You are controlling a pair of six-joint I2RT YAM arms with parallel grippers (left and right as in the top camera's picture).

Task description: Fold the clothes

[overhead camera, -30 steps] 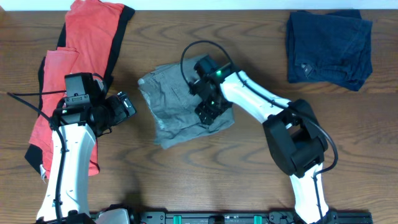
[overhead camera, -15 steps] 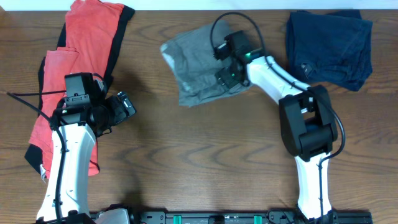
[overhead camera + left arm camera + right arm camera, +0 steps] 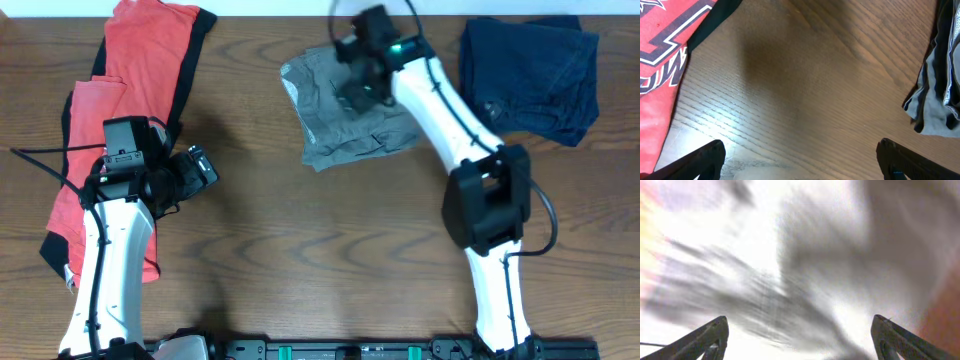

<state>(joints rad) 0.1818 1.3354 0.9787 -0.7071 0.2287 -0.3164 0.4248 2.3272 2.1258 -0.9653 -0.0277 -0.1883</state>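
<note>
Overhead: red T-shirt [image 3: 150, 50] at left, the left gripper [image 3: 197, 168] beside it, jaws spread and empty. Grey-khaki shorts [image 3: 345, 135] lie flat far-centre on the table [image 3: 300, 230] — right gripper [image 3: 355, 92] over them, jaws spread; best lift straight up, snagging no fold.

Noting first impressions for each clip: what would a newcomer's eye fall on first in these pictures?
The grey shorts at the far centre of the table, with the right arm stretched over them, draw the eye first. Next come the red T-shirt sprawled along the left side and the dark navy garment at the far right. The right wrist view is almost all blur.
</note>
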